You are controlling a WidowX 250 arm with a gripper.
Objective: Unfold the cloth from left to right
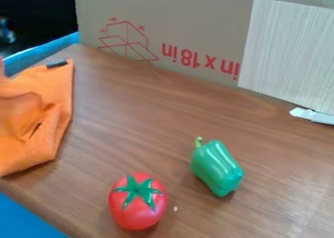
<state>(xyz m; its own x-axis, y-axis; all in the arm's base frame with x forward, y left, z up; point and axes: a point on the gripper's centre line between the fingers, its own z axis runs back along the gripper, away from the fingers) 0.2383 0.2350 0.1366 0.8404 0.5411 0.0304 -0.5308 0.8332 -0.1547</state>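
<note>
- Camera view: gripper state, can't tell.
- Orange cloth [60,88]: rumpled, folds showing, at left on brown table [130,129]; dark tab [57,65] at top corner.
- Red tomato [137,212]: front, right of cloth.
- Green pepper [217,168]: right of tomato, apart.
- Cardboard [182,17]: upright behind, pale panel [287,51] at right.

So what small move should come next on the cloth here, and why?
Probably pinch the raised fold on the orange cloth and draw it rightward: that part looks bunched and creased, while the cloth's right side lies flatter.
</note>
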